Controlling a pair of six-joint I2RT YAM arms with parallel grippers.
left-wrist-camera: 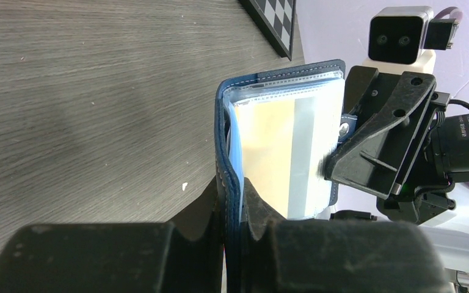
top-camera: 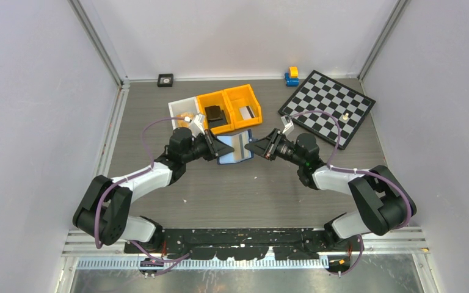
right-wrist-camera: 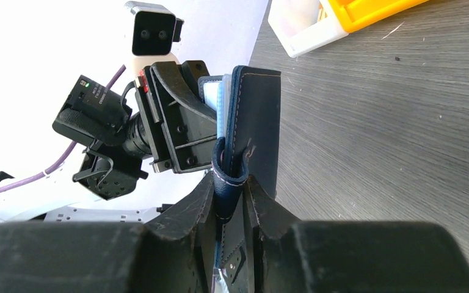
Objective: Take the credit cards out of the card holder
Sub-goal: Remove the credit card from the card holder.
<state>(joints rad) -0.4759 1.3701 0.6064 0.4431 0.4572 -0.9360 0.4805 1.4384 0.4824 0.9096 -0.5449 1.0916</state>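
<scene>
Looking down at the table [top-camera: 250,195], both arms reach inward and meet at the middle. The card holder [top-camera: 237,149] hangs between them just in front of the orange bins [top-camera: 244,90]. It is spread open so its pale blue inside faces up toward the overhead camera.

The left gripper [left-wrist-camera: 232,201] is closed tight on one navy edge of the holder, with a finger on each face of the stitched cover. The right gripper [right-wrist-camera: 229,195] is clamped on the opposite side, its fingers pinching a folded navy flap that loops up between them. Each arm has its own end, and the holder is stretched between the two.

From the left wrist, a tan card [left-wrist-camera: 269,159] shows inside a clear sleeve, still seated in its pocket. A paler grey band runs beside it, and I cannot tell whether that is a second card or part of the sleeve. From this view the holder seems raised off the wood, though its lower edge is hidden behind the fingers.

Beyond the holder, one orange bin holds a black block [top-camera: 215,115]. A white tray [top-camera: 180,105] sits against the bins on their left. A checkerboard [top-camera: 327,107] lies at an angle, well apart to the right.
</scene>
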